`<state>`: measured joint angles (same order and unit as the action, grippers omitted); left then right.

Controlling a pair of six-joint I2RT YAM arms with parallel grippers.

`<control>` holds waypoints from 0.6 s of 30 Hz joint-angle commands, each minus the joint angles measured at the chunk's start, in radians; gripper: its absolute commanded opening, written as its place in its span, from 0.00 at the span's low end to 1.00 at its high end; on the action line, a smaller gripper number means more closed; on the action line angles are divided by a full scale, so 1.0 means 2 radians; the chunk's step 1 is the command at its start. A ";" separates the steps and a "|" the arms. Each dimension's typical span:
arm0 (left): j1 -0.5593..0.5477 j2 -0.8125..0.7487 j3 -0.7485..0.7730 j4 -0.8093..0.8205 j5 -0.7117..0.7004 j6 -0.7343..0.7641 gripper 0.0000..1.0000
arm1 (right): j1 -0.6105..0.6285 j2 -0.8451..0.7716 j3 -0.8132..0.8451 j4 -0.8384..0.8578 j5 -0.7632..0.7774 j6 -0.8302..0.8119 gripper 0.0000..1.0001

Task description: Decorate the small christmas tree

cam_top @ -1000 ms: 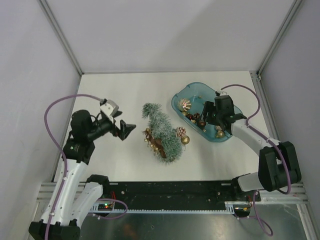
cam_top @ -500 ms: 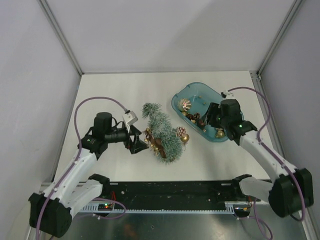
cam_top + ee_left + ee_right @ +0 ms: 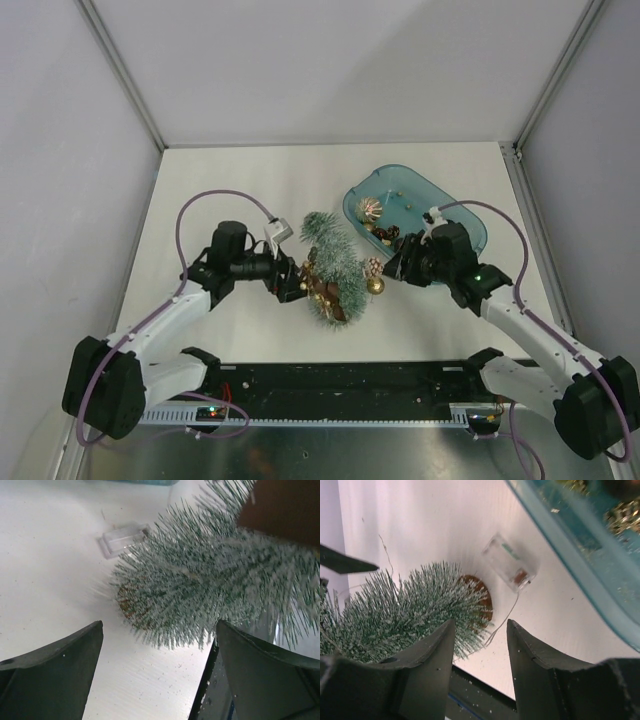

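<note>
The small christmas tree (image 3: 338, 268), frosted bluish-green and bristly, stands upright mid-table with gold and brown ornaments (image 3: 374, 284) against it. Its round wood base shows in the left wrist view (image 3: 131, 607) and the right wrist view (image 3: 481, 596). My left gripper (image 3: 291, 282) is open and empty at the tree's left side, with the bristles just beyond the fingertips (image 3: 159, 630). My right gripper (image 3: 396, 266) is open and empty at the tree's right side, with the base just ahead of it (image 3: 481, 625).
A teal plastic tray (image 3: 452, 207) of ornaments stands at the back right; its wall shows in the right wrist view (image 3: 580, 565). A clear battery box (image 3: 511, 563) with a thin wire lies beside the tree's base. The table's dark front rail (image 3: 350, 385) runs close in front of the tree.
Both arms have closed in on the tree. The left gripper moved right to its left side. The right gripper left the tray and moved down-left to the tree's right side. The tree shifted slightly right.
</note>
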<state>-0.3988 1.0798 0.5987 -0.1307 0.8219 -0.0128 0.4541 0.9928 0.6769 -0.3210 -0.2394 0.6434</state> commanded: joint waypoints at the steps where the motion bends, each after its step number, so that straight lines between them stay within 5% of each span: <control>1: -0.006 0.010 0.006 0.060 -0.025 -0.043 1.00 | 0.023 0.000 -0.011 0.039 -0.024 0.031 0.50; 18: -0.006 0.022 0.014 0.115 -0.093 -0.075 1.00 | 0.120 0.035 -0.046 0.097 -0.031 0.068 0.47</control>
<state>-0.4053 1.1152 0.5991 0.0181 0.6807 -0.1329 0.6590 1.0714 0.5949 -0.1776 -0.3031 0.7486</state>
